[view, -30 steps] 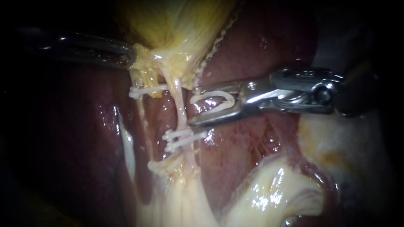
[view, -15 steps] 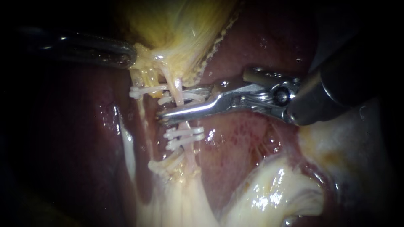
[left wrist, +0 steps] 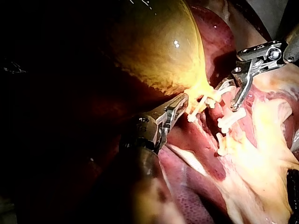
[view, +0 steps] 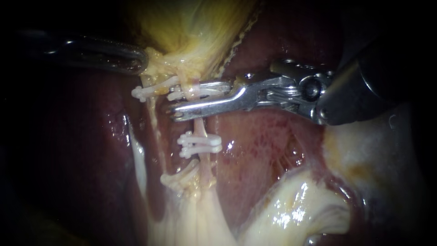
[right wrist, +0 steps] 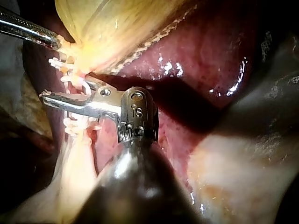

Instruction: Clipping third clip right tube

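Note:
The right tube runs down from the yellow gallbladder and carries two white clips side by side. My right instrument comes in from the right and straddles this tube above them. Its jaws stand close together on a white clip that wraps the tube. In the right wrist view the same jaws cross the tube just below the gallbladder's neck. A thinner left tube bears one clip. My left instrument is shut on the gallbladder's neck, as its own view shows.
Dark red liver lies under and to the right of the tubes. Pale glistening fatty tissue fills the lower right. My right instrument's dark shaft covers the upper right.
My right instrument has moved left from beside the right tube to astride it. Its jaws have narrowed, flattening the clip around the tube, and have risen slightly toward the gallbladder. My left instrument has stayed still.

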Robot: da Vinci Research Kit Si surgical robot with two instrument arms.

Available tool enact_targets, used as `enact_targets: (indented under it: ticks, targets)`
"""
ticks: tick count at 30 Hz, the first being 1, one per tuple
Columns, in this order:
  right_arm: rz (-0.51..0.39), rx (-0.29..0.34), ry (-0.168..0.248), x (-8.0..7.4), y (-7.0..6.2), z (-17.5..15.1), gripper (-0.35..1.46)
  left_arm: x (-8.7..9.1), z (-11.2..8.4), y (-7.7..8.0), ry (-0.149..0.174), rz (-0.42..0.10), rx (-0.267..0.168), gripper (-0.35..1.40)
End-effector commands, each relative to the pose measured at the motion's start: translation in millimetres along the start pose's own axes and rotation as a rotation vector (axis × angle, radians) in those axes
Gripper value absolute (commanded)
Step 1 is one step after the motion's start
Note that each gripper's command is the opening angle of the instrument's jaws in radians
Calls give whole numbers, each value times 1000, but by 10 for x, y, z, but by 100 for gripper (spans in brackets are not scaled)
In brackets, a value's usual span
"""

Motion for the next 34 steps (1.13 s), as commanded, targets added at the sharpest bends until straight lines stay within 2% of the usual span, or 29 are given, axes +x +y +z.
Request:
enact_targets:
  ticks: [1, 3, 11, 17, 23, 34]
  targets:
    - [-1, 0, -1, -1, 1, -1, 41, 0, 0, 0, 0, 1, 0, -35]
    - [-1, 0, -1, -1, 0, -2, 35, 0, 0, 0, 0, 1, 0, -35]
    - [11, 1, -2, -2, 0, -3, -12, 0, 0, 0, 0, 1, 0, -35]
    - [10, -3, -7, -4, 1, -4, -35, -1, 1, 0, 0, 0, 0, -35]
    - [11, -29, -39, -4, 1, -5, -35, -1, 0, -1, 0, 0, 0, -35]
    - [11, -29, -40, -4, 2, -6, -35, -1, 0, -1, 0, 0, 0, -35]
